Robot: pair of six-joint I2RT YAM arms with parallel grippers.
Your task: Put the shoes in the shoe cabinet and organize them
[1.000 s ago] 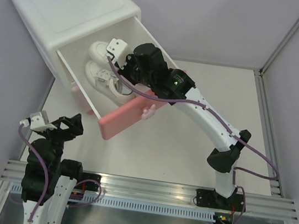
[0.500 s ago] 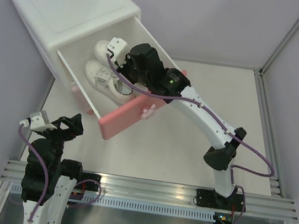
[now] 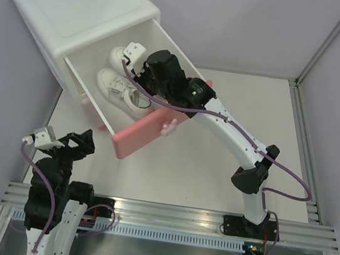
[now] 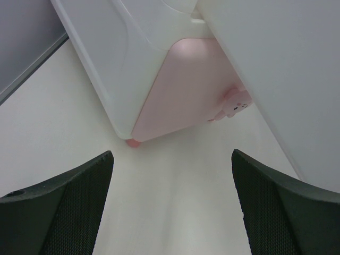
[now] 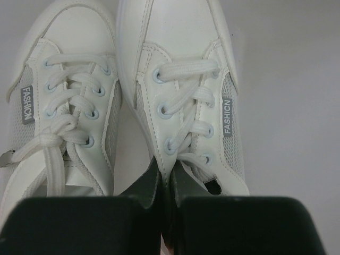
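Observation:
The shoe cabinet (image 3: 78, 13) stands at the back left with its upper drawer pulled out, its darker pink front (image 3: 147, 134) facing me. Two white shoes lie side by side in that drawer. My right gripper (image 5: 167, 178) reaches into the drawer and is shut on the lace-side edge of the far shoe (image 5: 180, 64) (image 3: 118, 53). The near shoe (image 5: 69, 95) (image 3: 115, 88) lies untouched beside it. My left gripper (image 4: 171, 154) hangs open and empty over the table, low at the front left (image 3: 73, 142). It faces the pale pink lower drawer front (image 4: 186, 90).
A bunny knob (image 4: 234, 103) sticks out of the lower front and a pink foot (image 4: 133, 142) sits under the cabinet's corner. The open drawer's side wall (image 4: 276, 69) overhangs on the right. A metal rail (image 3: 307, 140) edges the table on the right.
My right gripper has shifted slightly deeper into the drawer, carrying the far shoe with it. The left arm has not moved.

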